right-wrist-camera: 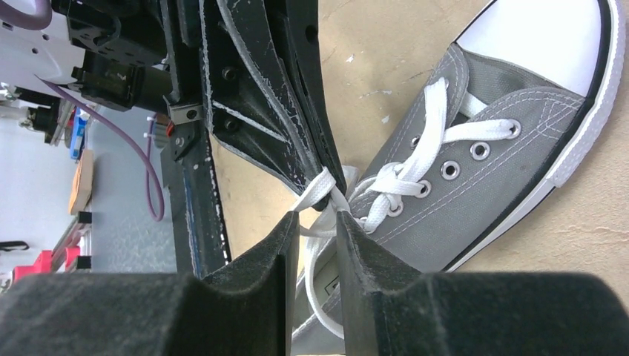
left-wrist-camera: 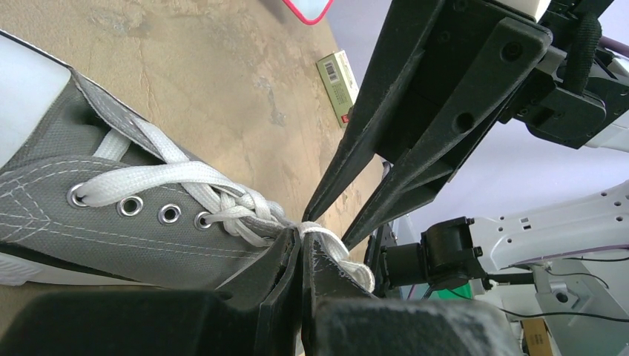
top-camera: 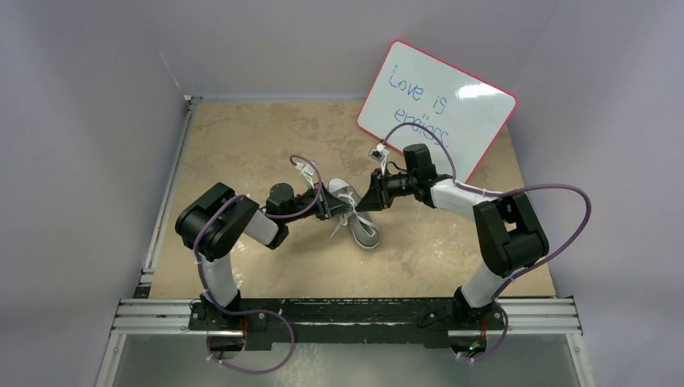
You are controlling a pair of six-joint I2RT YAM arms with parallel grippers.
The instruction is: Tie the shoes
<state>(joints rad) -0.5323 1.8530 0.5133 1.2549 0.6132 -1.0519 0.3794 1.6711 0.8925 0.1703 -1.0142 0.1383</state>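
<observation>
From my seat at the controls, both arms rise from the near edge of the tan, mottled table (top-camera: 242, 145) and bend in towards each other over its middle. There lies the small grey canvas low-top sneaker (top-camera: 364, 230) with its white rubber sole and toe cap, resting sole-down about halfway between the left and right edges.

My left gripper (left-wrist-camera: 300, 245) is at the top of the lacing, its two black fingers pressed together on a loop of the flat white lace (right-wrist-camera: 315, 193) just past the last metal eyelet. The strand comes out taut from the crossed lacing into that pinch.

My right gripper (right-wrist-camera: 317, 222) meets it tip to tip from the opposite side. Its fingers are narrowly parted, one on each side of the same lace, and I see a gap between them that is wider than the strand. More lace trails loose down the shoe's side.

Beyond the shoe, a small green and yellow carton (left-wrist-camera: 337, 85) lies flat on the table. A white dry-erase board with a pink rim (top-camera: 435, 105) leans at the far right corner, blue handwriting on it.
</observation>
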